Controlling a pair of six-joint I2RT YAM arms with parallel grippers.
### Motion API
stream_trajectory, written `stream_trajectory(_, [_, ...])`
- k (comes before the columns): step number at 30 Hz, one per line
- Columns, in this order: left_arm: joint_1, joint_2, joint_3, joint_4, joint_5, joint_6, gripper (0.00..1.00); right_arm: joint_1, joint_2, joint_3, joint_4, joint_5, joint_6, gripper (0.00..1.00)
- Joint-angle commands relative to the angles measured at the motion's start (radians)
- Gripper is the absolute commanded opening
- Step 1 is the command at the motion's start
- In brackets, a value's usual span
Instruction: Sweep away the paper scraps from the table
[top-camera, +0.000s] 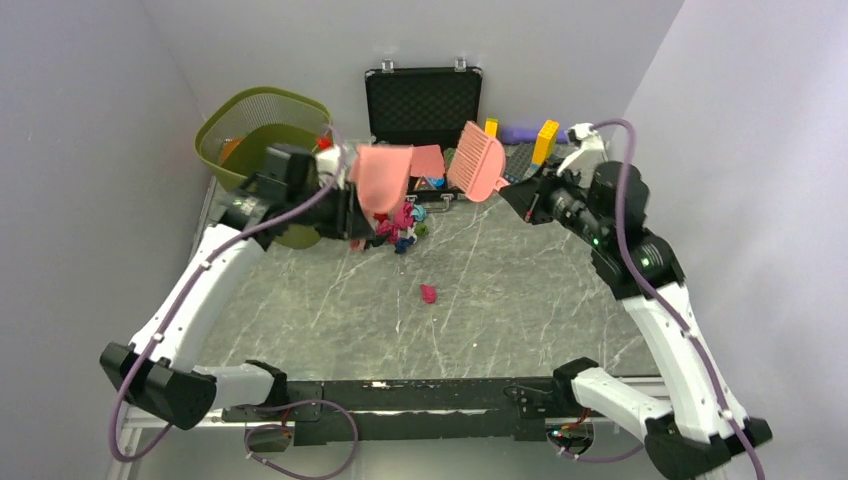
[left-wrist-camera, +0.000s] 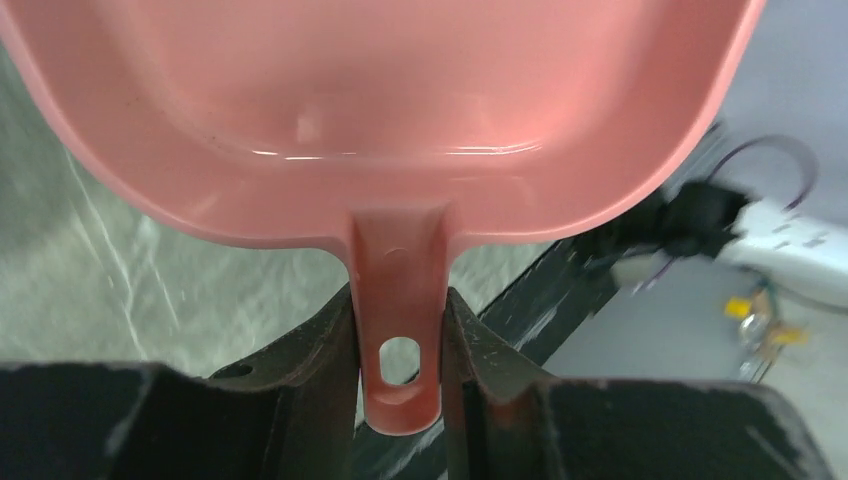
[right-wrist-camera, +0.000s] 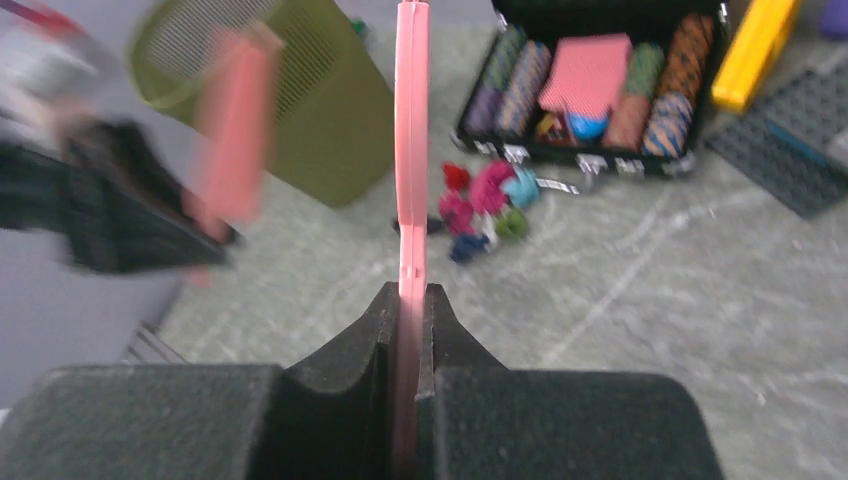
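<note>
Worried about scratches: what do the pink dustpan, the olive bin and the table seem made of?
The dustpan: glossy moulded plastic, judging by smooth pink curves with bright highlights. The bin: fine mesh, metal or plastic unclear; a grid shows in its wall. The table: grey-green with white veins, so stone or a marble-look laminate.

Plain pale grey walls close the scene on three sides: the left wall (top-camera: 70, 150), the back wall (top-camera: 420, 30) and the right wall (top-camera: 770, 120), meeting at two corners. The light is soft and even. A grey-green marbled surface (top-camera: 520, 310) spans the space between them.
</note>
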Motion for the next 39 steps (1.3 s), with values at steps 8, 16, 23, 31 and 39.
stream_trajectory(8, [-0.316,0.093,-0.106,-0.097,-0.310,0.062,0.00,0.037,-0.060,-0.134,0.365,-0.099,0.222,0.00])
stream_trajectory(16, [-0.383,0.111,-0.059,-0.084,-0.340,0.053,0.00,0.161,0.026,-0.195,0.394,0.029,0.254,0.00])
stream_trajectory(23, [-0.390,0.062,-0.043,-0.073,-0.404,0.063,0.00,0.266,0.091,-0.289,0.344,0.198,0.295,0.00])
stream_trajectory(31, [-0.390,0.023,-0.062,-0.060,-0.434,0.068,0.01,0.268,0.057,-0.368,0.335,0.228,0.307,0.00])
stream_trajectory(39, [-0.390,0.023,-0.132,-0.079,-0.496,0.054,0.00,0.269,0.051,-0.214,0.204,0.317,0.212,0.00])
